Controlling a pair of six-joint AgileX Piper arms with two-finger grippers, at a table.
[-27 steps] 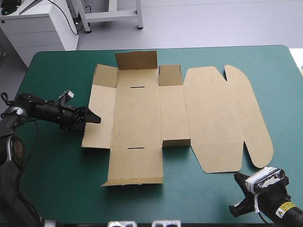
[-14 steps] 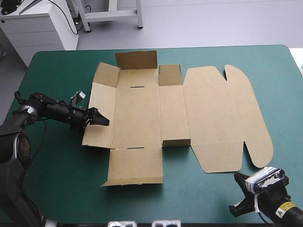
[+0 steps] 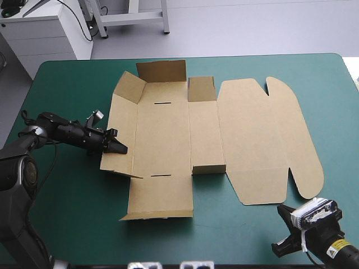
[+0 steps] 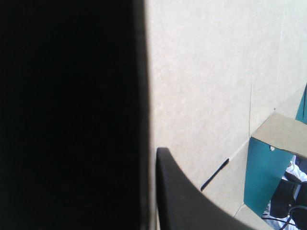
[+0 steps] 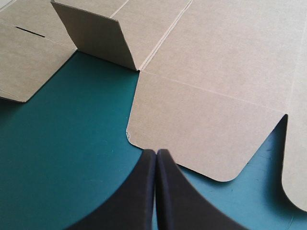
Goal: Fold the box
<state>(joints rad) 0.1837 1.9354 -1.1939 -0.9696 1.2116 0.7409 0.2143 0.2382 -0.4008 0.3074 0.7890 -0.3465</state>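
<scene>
Box [image 3: 168, 134] lies mostly flat mid-tabletop [image 3: 67, 84], far flap up. Left end effector [image 3: 116, 147] is clamped on its left wall, part-raised: wall-raising step, early on. Right end effector [image 5: 156, 154] is pinched together, parked near the lid corner. Next: swing the wall upright without dragging the sheet.

The box [image 3: 168, 134] is showing as matt brown paperboard, faintly fibrous and speckled, its creases pressed in as pale lines. The teal-green cover of the desk [image 5: 57, 143] is looking smooth, giving off a soft sheen with a few fine scuffs. The right pincer [image 5: 156, 155] is showing black fingers [image 5: 136, 201] of smooth, dull-sheened plastic.
</scene>
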